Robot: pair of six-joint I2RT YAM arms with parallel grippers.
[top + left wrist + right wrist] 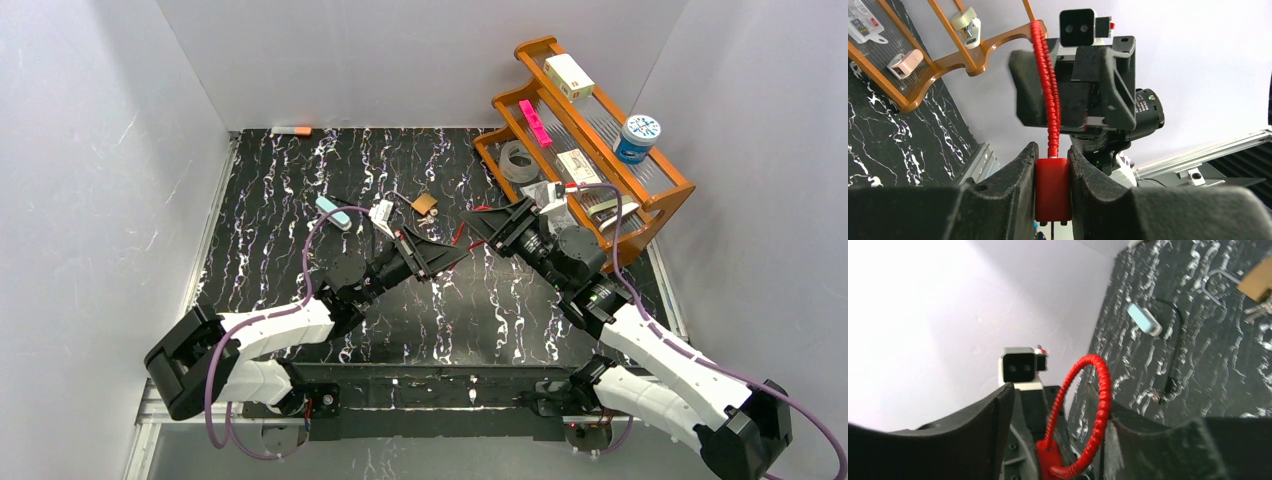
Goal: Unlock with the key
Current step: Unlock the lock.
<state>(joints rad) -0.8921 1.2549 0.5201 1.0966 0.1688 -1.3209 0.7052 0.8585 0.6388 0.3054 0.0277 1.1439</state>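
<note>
My left gripper (1052,186) is shut on the red lock body (1052,190), held above the dark marbled mat (300,200). The lock's ribbed red cable (1047,85) rises from it in a loop. My right gripper (1058,410) is open around that cable loop (1102,390), which rests against its right finger (1148,440); the lock body (1048,456) shows low between the fingers. Seen from above, the two grippers (440,262) (492,228) meet tip to tip at mid-mat. A brass padlock with its keys (425,203) lies on the mat just behind them, apart from both grippers.
A wooden rack (655,205) with boxes, a tape roll and a blue-lidded jar stands at the back right, close to my right arm. A pale blue device (335,215) with a black cord lies left of the padlock. White walls enclose the mat on three sides.
</note>
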